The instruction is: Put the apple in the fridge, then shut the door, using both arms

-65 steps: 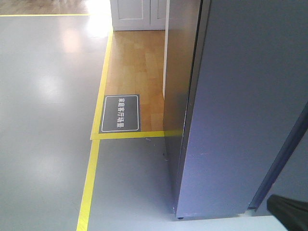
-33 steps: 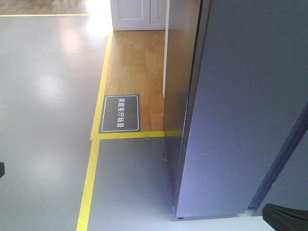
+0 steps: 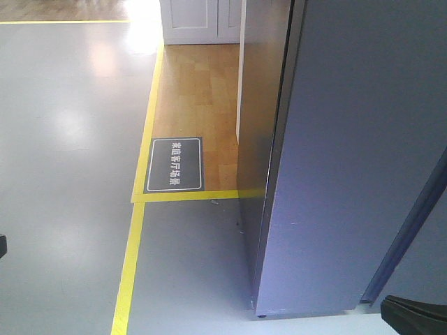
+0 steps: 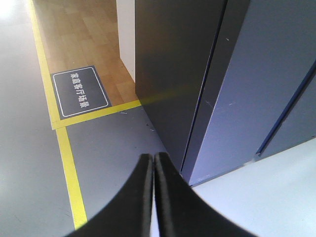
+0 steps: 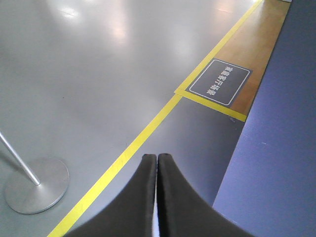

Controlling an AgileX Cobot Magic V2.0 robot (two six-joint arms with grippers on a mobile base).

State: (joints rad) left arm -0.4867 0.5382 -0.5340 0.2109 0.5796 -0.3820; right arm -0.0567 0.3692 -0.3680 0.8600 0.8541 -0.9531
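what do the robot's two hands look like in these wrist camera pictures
Both look alike. The left hand and the right hand each have two smooth matte black fingers, broad at the base and curving in to narrow tips. No markings or cables show on either.

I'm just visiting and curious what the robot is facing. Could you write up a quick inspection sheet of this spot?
Surface: grey floor with yellow tape lines; wood floor beyond.
Job's things: fridge, dark grey outside only, interior hidden; apple nothing seen.
Clutter: dark floor sign with white characters; metal post on a round base.
Grippers: left gripper shut, empty; right gripper shut, empty.
Cables: nothing seen.
Surroundings: white cabinet at the far end of the wood floor.
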